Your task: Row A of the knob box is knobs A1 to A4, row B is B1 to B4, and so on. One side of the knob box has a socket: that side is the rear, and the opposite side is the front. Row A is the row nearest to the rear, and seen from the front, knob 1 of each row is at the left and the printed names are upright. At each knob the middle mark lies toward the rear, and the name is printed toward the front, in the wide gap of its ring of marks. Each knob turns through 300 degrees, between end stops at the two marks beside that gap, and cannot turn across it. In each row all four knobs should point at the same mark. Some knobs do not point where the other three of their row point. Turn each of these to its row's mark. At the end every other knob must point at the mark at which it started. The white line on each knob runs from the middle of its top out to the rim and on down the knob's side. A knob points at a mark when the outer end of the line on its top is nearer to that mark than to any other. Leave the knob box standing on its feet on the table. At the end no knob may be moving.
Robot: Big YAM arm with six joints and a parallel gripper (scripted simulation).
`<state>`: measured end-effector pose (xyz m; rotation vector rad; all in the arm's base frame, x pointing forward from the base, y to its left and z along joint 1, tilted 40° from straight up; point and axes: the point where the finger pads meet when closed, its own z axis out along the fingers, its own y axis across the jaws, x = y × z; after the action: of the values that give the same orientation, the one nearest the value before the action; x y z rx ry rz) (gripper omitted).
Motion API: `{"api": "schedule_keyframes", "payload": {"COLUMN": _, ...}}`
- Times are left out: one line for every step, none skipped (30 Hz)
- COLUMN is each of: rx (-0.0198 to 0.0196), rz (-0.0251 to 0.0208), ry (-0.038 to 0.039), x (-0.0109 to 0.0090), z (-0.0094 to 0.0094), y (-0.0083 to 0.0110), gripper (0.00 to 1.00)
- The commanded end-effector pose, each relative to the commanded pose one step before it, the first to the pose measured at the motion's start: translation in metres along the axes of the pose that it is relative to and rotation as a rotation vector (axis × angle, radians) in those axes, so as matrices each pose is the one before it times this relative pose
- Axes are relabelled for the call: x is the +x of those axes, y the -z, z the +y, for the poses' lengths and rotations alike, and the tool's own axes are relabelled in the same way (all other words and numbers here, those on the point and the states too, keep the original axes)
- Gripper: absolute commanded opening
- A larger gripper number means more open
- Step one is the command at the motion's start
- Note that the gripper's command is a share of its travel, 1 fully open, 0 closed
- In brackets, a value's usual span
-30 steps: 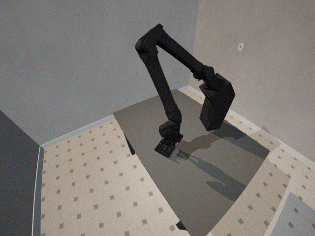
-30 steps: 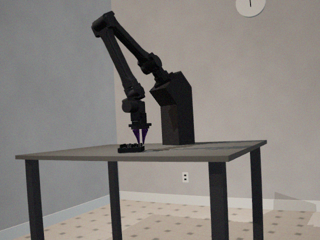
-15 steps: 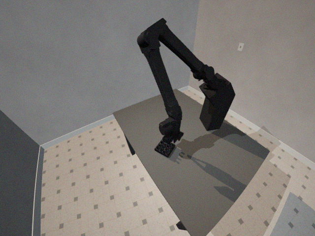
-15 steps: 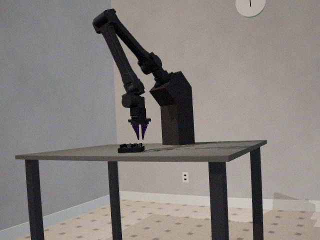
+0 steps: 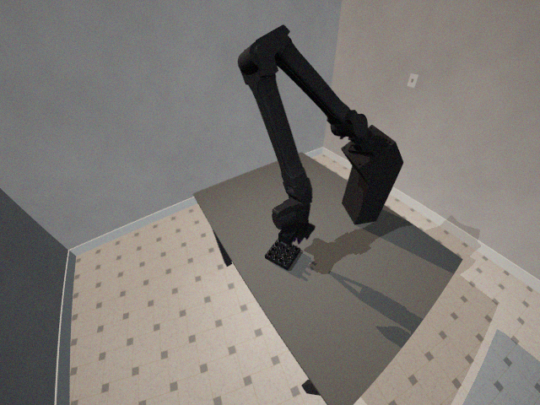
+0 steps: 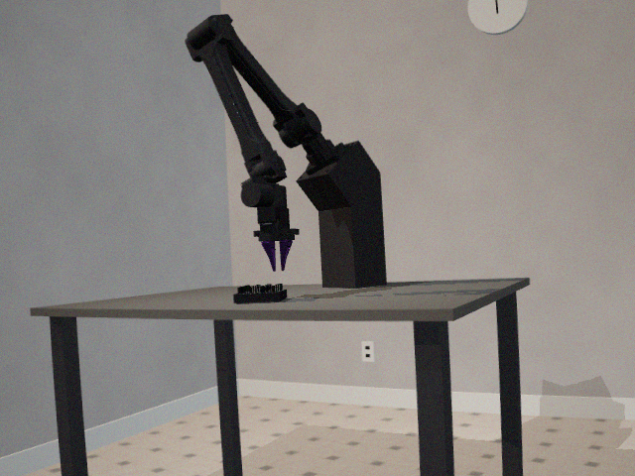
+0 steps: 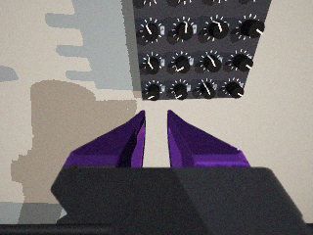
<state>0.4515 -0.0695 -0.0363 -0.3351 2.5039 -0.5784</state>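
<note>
My gripper (image 6: 277, 268) hangs above the knob box (image 6: 260, 294), clear of it — fingers pointing down, set a narrow gap apart with nothing between them. The knob box stands on the table (image 6: 420, 301), just left of the middle as the exterior view has it. From the wrist view, three full rows of knobs show beyond my fingertips — the nearest knob (image 7: 154, 90) sits just past them, untouched.

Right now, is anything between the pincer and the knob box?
Nothing visible. The pincer hangs above the knob box with only air between them, its fingers holding nothing. In the wrist view, the knobs lie unobstructed beyond the fingertips.
</note>
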Motion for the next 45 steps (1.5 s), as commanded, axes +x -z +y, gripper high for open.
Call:
{"api": "schedule_keyframes", "payload": {"rx": -0.00918, "rz": 0.01061, "ry": 0.00624, "x": 0.00312, "z": 0.0065, "y": 0.00204, "gripper": 0.19}}
{"api": "schedule_keyframes", "payload": {"rx": 0.0, "rz": -0.00001, "ry": 0.0, "x": 0.0, "z": 0.0, "y": 0.0, "gripper": 0.19}}
{"api": "schedule_keyframes", "payload": {"rx": 0.0, "rz": 0.00001, "ry": 0.0, "x": 0.00001, "z": 0.0, "y": 0.0, "gripper": 0.19}}
{"api": "schedule_keyframes", "payload": {"rx": 0.0, "rz": 0.0, "ry": 0.0, "x": 0.0, "z": 0.0, "y": 0.0, "gripper": 0.19}}
{"api": "schedule_keyframes", "payload": {"rx": 0.0, "rz": 0.0, "ry": 0.0, "x": 0.0, "z": 0.0, "y": 0.0, "gripper": 0.19}}
{"api": "schedule_keyframes", "payload": {"rx": 0.0, "rz": -0.00001, "ry": 0.0, "x": 0.0, "z": 0.0, "y": 0.0, "gripper": 0.19}}
{"api": "schedule_keyframes", "payload": {"rx": 0.0, "rz": 0.00001, "ry": 0.0, "x": 0.0, "z": 0.0, "y": 0.0, "gripper": 0.19}}
{"api": "schedule_keyframes", "payload": {"rx": 0.00097, "rz": -0.0038, "ry": -0.00171, "x": -0.00137, "z": -0.00035, "y": 0.00141, "gripper": 0.19}}
{"api": "schedule_keyframes", "payload": {"rx": 0.00446, "rz": -0.01665, "ry": -0.00457, "x": -0.00578, "z": -0.00159, "y": 0.00672, "gripper": 0.19}}
{"api": "schedule_keyframes", "payload": {"rx": -0.00138, "rz": 0.00334, "ry": -0.00042, "x": 0.0018, "z": 0.00102, "y": 0.00272, "gripper": 0.19}}
{"api": "schedule_keyframes", "payload": {"rx": 0.00021, "rz": -0.00054, "ry": -0.00247, "x": -0.00084, "z": 0.00016, "y": 0.00346, "gripper": 0.19}}
{"api": "schedule_keyframes", "payload": {"rx": 0.00023, "rz": -0.0006, "ry": -0.00274, "x": -0.00088, "z": 0.00019, "y": 0.00382, "gripper": 0.19}}
{"api": "schedule_keyframes", "payload": {"rx": 0.00021, "rz": -0.00055, "ry": -0.00247, "x": -0.00075, "z": 0.00018, "y": 0.00345, "gripper": 0.19}}
{"api": "schedule_keyframes", "payload": {"rx": 0.00015, "rz": -0.0004, "ry": -0.00177, "x": -0.00051, "z": 0.00013, "y": 0.00246, "gripper": 0.19}}
{"api": "schedule_keyframes", "payload": {"rx": 0.00007, "rz": -0.00019, "ry": -0.00086, "x": -0.00024, "z": 0.00006, "y": 0.0012, "gripper": 0.19}}
{"api": "schedule_keyframes", "payload": {"rx": 0.00257, "rz": -0.00682, "ry": -0.00268, "x": -0.00449, "z": -0.00155, "y": -0.00008, "gripper": 0.19}}
{"api": "schedule_keyframes", "payload": {"rx": 0.0022, "rz": -0.00656, "ry": -0.00241, "x": -0.00426, "z": -0.00145, "y": -0.00028, "gripper": 0.19}}
{"api": "schedule_keyframes", "payload": {"rx": -0.00263, "rz": 0.02192, "ry": -0.00047, "x": 0.00803, "z": 0.00061, "y": -0.00599, "gripper": 0.19}}
{"api": "schedule_keyframes", "payload": {"rx": -0.00142, "rz": 0.01967, "ry": -0.00175, "x": 0.00834, "z": -0.00014, "y": -0.00414, "gripper": 0.19}}
{"api": "schedule_keyframes", "payload": {"rx": -0.00165, "rz": 0.00631, "ry": 0.00107, "x": 0.00402, "z": 0.00081, "y": 0.00012, "gripper": 0.19}}
{"api": "schedule_keyframes", "payload": {"rx": 0.0, "rz": 0.0, "ry": 0.0, "x": 0.0, "z": 0.0, "y": 0.0, "gripper": 0.19}}
{"api": "schedule_keyframes", "payload": {"rx": 0.0, "rz": 0.0, "ry": 0.0, "x": 0.0, "z": 0.0, "y": 0.0, "gripper": 0.19}}
{"api": "schedule_keyframes", "payload": {"rx": -0.00105, "rz": -0.00025, "ry": 0.00609, "x": 0.00002, "z": 0.00021, "y": 0.00001, "gripper": 0.19}}
{"api": "schedule_keyframes", "payload": {"rx": 0.00014, "rz": -0.00048, "ry": 0.00045, "x": -0.00031, "z": -0.0001, "y": -0.00002, "gripper": 0.19}}
{"api": "schedule_keyframes", "payload": {"rx": 0.00069, "rz": -0.00178, "ry": -0.00067, "x": -0.00046, "z": -0.00018, "y": 0.0, "gripper": 0.19}}
{"api": "schedule_keyframes", "payload": {"rx": 0.00017, "rz": -0.00044, "ry": -0.00016, "x": -0.00011, "z": -0.00004, "y": 0.0, "gripper": 0.19}}
{"api": "schedule_keyframes", "payload": {"rx": 0.0, "rz": 0.00001, "ry": 0.0, "x": 0.0, "z": 0.0, "y": 0.0, "gripper": 0.19}}
{"api": "schedule_keyframes", "payload": {"rx": 0.0, "rz": 0.0, "ry": 0.0, "x": 0.0, "z": 0.0, "y": 0.0, "gripper": 0.19}}
{"api": "schedule_keyframes", "payload": {"rx": 0.0, "rz": 0.0, "ry": 0.0, "x": 0.0, "z": 0.0, "y": 0.0, "gripper": 0.19}}
{"api": "schedule_keyframes", "payload": {"rx": 0.0, "rz": 0.0, "ry": 0.0, "x": 0.0, "z": 0.0, "y": 0.0, "gripper": 0.19}}
{"api": "schedule_keyframes", "payload": {"rx": 0.0, "rz": 0.0, "ry": 0.0, "x": 0.0, "z": 0.0, "y": 0.0, "gripper": 0.19}}
{"api": "schedule_keyframes", "payload": {"rx": 0.0, "rz": 0.0, "ry": 0.0, "x": 0.0, "z": 0.0, "y": 0.0, "gripper": 0.19}}
{"api": "schedule_keyframes", "payload": {"rx": 0.0, "rz": 0.0, "ry": 0.0, "x": 0.0, "z": 0.0, "y": 0.0, "gripper": 0.19}}
{"api": "schedule_keyframes", "payload": {"rx": 0.0, "rz": 0.0, "ry": 0.0, "x": 0.0, "z": 0.0, "y": 0.0, "gripper": 0.19}}
{"api": "schedule_keyframes", "payload": {"rx": 0.0, "rz": 0.0, "ry": 0.0, "x": 0.0, "z": 0.0, "y": 0.0, "gripper": 0.19}}
{"api": "schedule_keyframes", "payload": {"rx": 0.0, "rz": 0.0, "ry": 0.0, "x": 0.0, "z": 0.0, "y": 0.0, "gripper": 0.19}}
{"api": "schedule_keyframes", "payload": {"rx": 0.0, "rz": 0.0, "ry": 0.0, "x": 0.0, "z": 0.0, "y": 0.0, "gripper": 0.19}}
{"api": "schedule_keyframes", "payload": {"rx": 0.0, "rz": 0.0, "ry": 0.0, "x": 0.0, "z": 0.0, "y": 0.0, "gripper": 0.19}}
{"api": "schedule_keyframes", "payload": {"rx": 0.0, "rz": 0.0, "ry": 0.0, "x": 0.0, "z": 0.0, "y": 0.0, "gripper": 0.19}}
{"api": "schedule_keyframes", "payload": {"rx": 0.0, "rz": -0.00001, "ry": 0.0, "x": 0.0, "z": 0.0, "y": 0.0, "gripper": 0.19}}
{"api": "schedule_keyframes", "payload": {"rx": 0.0, "rz": 0.0, "ry": 0.0, "x": 0.0, "z": 0.0, "y": 0.0, "gripper": 0.19}}
{"api": "schedule_keyframes", "payload": {"rx": 0.0, "rz": 0.0, "ry": 0.0, "x": 0.0, "z": 0.0, "y": 0.0, "gripper": 0.19}}
{"api": "schedule_keyframes", "payload": {"rx": 0.0, "rz": 0.0, "ry": 0.0, "x": 0.0, "z": 0.0, "y": 0.0, "gripper": 0.19}}
{"api": "schedule_keyframes", "payload": {"rx": 0.0, "rz": 0.0, "ry": 0.0, "x": 0.0, "z": 0.0, "y": 0.0, "gripper": 0.19}}
{"api": "schedule_keyframes", "payload": {"rx": 0.0, "rz": 0.0, "ry": 0.0, "x": 0.0, "z": 0.0, "y": 0.0, "gripper": 0.19}}
